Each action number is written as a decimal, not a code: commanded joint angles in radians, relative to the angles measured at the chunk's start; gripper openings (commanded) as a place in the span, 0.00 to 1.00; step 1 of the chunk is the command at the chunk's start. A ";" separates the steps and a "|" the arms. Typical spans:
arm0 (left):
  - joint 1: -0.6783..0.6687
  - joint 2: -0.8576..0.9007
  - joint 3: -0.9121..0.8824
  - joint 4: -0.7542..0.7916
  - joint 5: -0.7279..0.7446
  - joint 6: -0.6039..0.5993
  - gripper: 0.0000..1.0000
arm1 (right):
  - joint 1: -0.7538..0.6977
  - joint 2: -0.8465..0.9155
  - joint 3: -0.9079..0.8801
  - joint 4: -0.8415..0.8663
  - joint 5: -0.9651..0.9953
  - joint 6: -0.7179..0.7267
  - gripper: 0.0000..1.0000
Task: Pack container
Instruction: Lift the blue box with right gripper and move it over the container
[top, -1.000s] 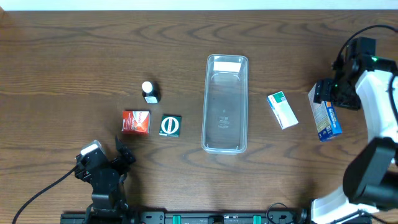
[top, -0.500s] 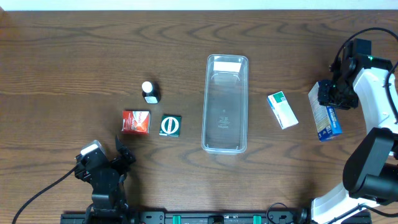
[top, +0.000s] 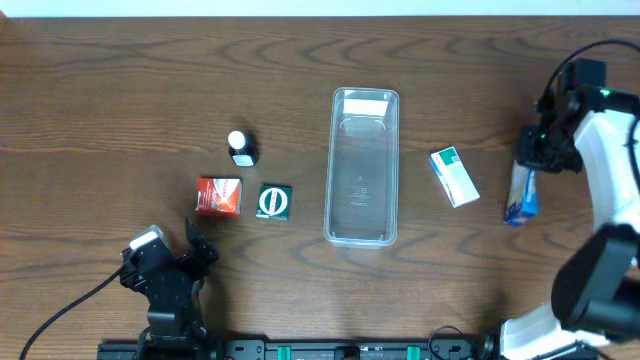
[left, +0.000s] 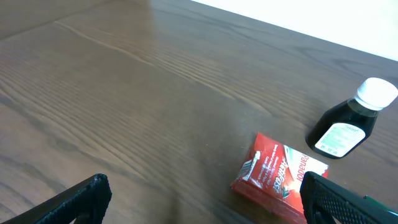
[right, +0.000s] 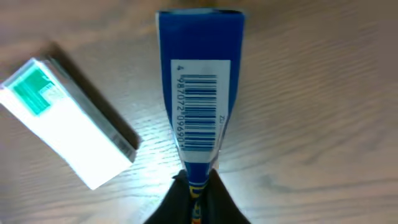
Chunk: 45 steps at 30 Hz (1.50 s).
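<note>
1. The container, a long clear plastic tub with rounded corners, lies in the middle of the wooden table. Its length runs away from the robot, a white label sits at its far end, and the wood grain shows through its floor
2. The right gripper is near the right edge of the table, well apart from the container, and is clamped onto the blue box
3. In the right wrist view its two dark fingers pinch the near end of that box, which narrows to a wedge between them. A white barcode panel faces the camera
4. From overhead the blue box is turned on edge and shows only a narrow side. Whether its far end touches the wood cannot be told
5. A white box with a green end lies flat and slanted between the container and the blue box, touching neither. The right wrist camera shows it to the left of the blue box
6. The left gripper is at the front left of the table with its fingers spread wide and nothing between them
7. Ahead of it and left of the container lies a red box, with a green box bearing a white ring just beside it on the container's side
8. A dark bottle with a white cap is a little farther back, apart from both boxes
</note>
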 joint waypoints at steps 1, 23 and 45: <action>0.004 -0.007 -0.020 -0.005 -0.006 -0.005 0.98 | 0.031 -0.151 0.103 -0.011 -0.093 0.010 0.01; 0.004 -0.007 -0.020 -0.005 -0.006 -0.005 0.98 | 0.470 -0.119 0.066 0.387 -0.466 0.542 0.01; 0.004 -0.007 -0.020 -0.005 -0.006 -0.005 0.98 | 0.514 0.129 0.066 0.383 -0.559 0.539 0.01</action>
